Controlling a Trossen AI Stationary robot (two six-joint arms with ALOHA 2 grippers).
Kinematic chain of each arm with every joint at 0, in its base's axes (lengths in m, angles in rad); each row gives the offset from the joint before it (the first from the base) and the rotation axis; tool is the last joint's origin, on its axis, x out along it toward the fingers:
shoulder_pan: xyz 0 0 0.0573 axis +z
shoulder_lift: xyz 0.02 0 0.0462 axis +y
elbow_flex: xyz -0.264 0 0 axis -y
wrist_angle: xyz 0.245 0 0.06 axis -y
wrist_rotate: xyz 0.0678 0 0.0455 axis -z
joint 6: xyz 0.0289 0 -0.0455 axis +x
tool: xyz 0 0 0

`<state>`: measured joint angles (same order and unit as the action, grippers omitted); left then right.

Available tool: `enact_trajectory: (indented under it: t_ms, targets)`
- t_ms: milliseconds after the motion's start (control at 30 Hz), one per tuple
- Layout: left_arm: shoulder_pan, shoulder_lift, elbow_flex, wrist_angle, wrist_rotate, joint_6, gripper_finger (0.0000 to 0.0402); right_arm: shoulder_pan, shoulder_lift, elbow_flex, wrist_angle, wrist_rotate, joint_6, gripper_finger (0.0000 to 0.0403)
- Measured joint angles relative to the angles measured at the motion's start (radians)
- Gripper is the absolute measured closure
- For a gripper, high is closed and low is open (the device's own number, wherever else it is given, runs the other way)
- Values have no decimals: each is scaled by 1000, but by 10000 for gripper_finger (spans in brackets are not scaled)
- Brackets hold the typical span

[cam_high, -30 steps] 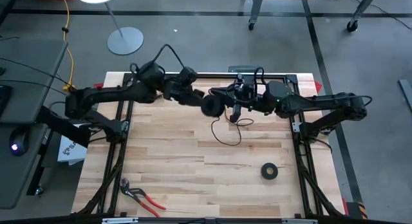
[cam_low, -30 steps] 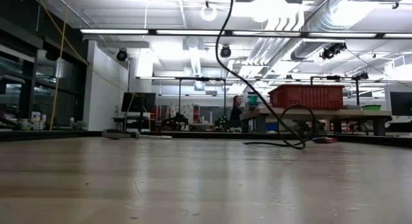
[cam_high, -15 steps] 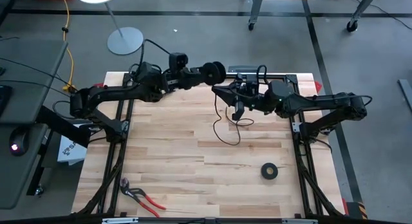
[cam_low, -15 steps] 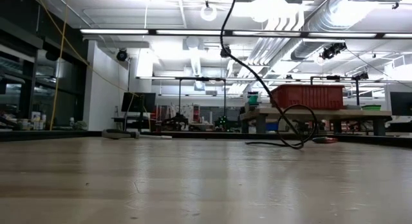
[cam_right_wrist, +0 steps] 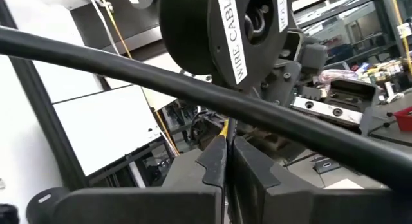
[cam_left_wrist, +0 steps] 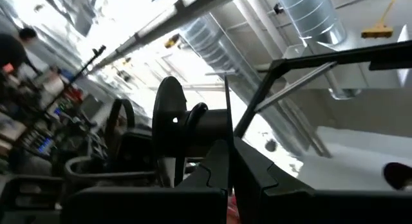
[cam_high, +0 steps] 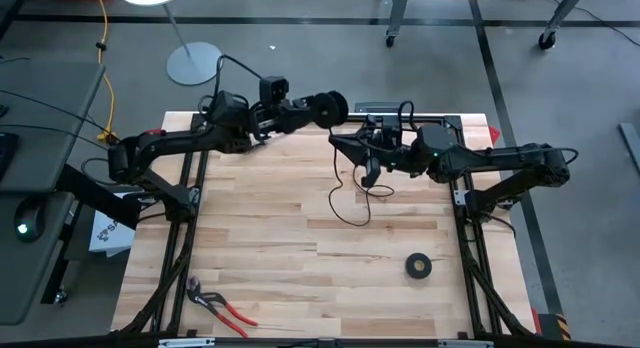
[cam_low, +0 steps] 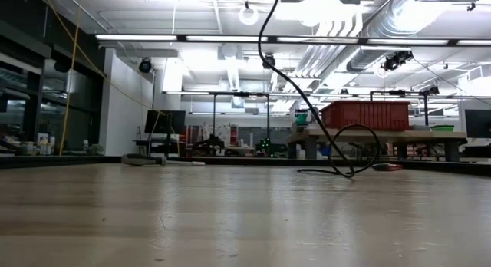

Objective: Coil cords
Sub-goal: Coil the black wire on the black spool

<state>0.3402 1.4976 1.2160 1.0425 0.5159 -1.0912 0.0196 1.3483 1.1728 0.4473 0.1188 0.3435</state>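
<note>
The thin black cord hangs from my right gripper and ends in a slack loop on the wooden table. In the low view the cord drops from above to that loop. My left gripper is raised over the table's far edge, shut on a black spool labelled WIRE CABLE. The spool sits just beyond and above my right gripper's shut fingers. A black strand crosses close in front of the right wrist camera. My left gripper pinches one thin flange of the spool by its edge between its two fingers, pointing slantwise upward. The spool is lifted clear of the table, its hub lying sideways. My right gripper pinches something thin at its fingertips, coming roughly level from the table's right. The cord hangs slack below it, its lower loop lying on the table.
A black tape roll lies toward the near right. Red-handled pliers lie at the near left corner. Black frame rails run along both table sides. A person shows far off in the room.
My left gripper has swung the spool from beside my right gripper up and toward the table's far edge, rolling its wrist as it went. The spool now stands farther from the hanging cord. The cord's loop on the table has shifted slightly.
</note>
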Motion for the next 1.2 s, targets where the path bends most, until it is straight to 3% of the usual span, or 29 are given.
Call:
enact_trajectory:
  t_ms: [267, 500, 700, 1200]
  targets:
    - [19, -63, 0, -160, 35, 57, 401, 1, 0, -1, -15, 0, -8, 379]
    - [22, -149, 4, -355, 32, 203, 401, 2, 2, -4, -97, 12, -4, 299]
    - [22, -207, 4, -367, 6, 244, 401, 0, 2, -3, -183, 35, -9, 248]
    - [-21, -227, 2, -428, -64, 300, 401, -9, 70, -2, -186, 110, -137, 242]
